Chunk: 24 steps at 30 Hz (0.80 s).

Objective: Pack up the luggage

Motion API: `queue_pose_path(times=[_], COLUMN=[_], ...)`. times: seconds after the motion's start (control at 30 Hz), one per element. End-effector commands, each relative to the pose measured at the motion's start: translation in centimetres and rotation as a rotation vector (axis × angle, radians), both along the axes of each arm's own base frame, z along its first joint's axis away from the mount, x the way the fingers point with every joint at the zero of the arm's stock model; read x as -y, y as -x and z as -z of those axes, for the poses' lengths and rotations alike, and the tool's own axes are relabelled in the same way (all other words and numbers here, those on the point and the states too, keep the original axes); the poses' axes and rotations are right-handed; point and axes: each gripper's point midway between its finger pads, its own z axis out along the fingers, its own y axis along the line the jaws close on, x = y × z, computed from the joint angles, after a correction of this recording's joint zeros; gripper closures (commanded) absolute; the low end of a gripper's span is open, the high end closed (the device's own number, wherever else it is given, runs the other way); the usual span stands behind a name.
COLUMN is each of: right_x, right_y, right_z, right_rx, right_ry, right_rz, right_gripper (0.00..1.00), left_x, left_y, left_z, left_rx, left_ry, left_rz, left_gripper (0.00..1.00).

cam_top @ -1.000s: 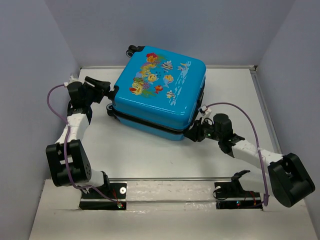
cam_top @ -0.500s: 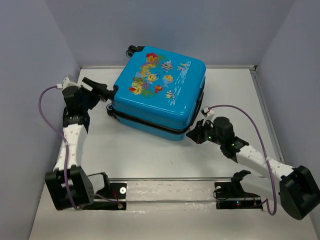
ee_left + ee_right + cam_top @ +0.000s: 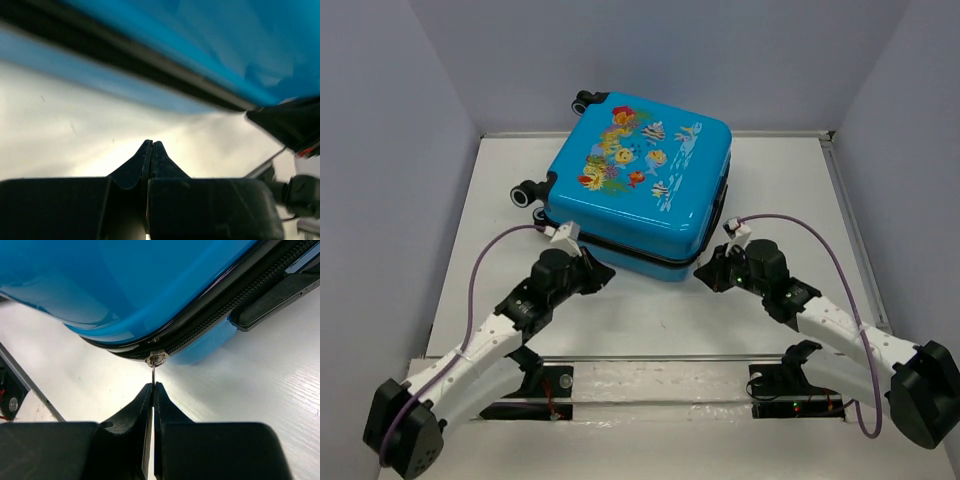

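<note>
Nearest you, both arms reach forward from their bases at the near edge of the desk (image 3: 620,315) and come together at the near side of the luggage (image 3: 640,185).

Your left end effector (image 3: 605,268) sits low over the desk, just short of the near-left part of the case. In the left wrist view its fingers (image 3: 142,157) are pressed flat together with nothing between them. The blue shell and dark zipper band fill the top of that view, apart from the tips.

Your right end effector (image 3: 702,270) is at the near-right corner of the case. In the right wrist view its fingertips are closed tight around the thin zipper pull (image 3: 156,360). The pull hangs straight down from the slider at the rounded corner and disappears between the pads. The zipper band (image 3: 215,322) runs up and to the right from there, and its teeth look meshed along the stretch you can see.

Beyond the two end effectors, the luggage lies flat on the far half of the desk with its fish-and-coral printed shell facing up. It is turned slightly, so one corner points toward the right arm. The shells look closed together along the near edge.

One wheel (image 3: 525,193) sticks out at the left corner, and another (image 3: 583,100) shows at the far corner near the back wall.
</note>
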Motion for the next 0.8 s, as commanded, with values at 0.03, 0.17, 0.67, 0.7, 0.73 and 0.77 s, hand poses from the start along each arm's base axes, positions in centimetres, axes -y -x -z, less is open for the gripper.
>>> queue_pose_path(times=[0.03,0.17,0.67,0.7,0.73,0.77], right_x=[-0.8,-1.7,-9.7,-10.4,-10.9,-11.6], right_y=[1.8,3.0,8.9,8.4,8.0,8.0], right_z=[-1.1,-0.8,-1.5,-2.6,-1.9,-1.9], right_rx=[0.001,-0.013,0.022,0.038,0.032,0.039], right_ry=[-0.023,0.0,0.099,0.084,0.108,0.115], right_rz=[-0.04,-0.071,-0.189,-0.182,-0.174,-0.184], right_gripper=[0.93,0.93,0.93,0.93,0.93,0.93], left_x=[4.3,6.3,9.8,10.0,10.2,10.2], left_y=[0.5,-0.6,-4.2,-4.3,-4.2,-4.2], left_z=[2.1,1.8,0.7,0.4,0.4,0.3], left_rx=[-0.033,-0.016,0.016,0.02,0.02,0.021], left_ry=[0.024,0.03,0.067,0.073,0.078,0.079], left_rz=[0.013,0.042,0.051,0.056,0.061,0.062], left_gripper=[0.94,0.94,0.94,0.94,0.94,0.94])
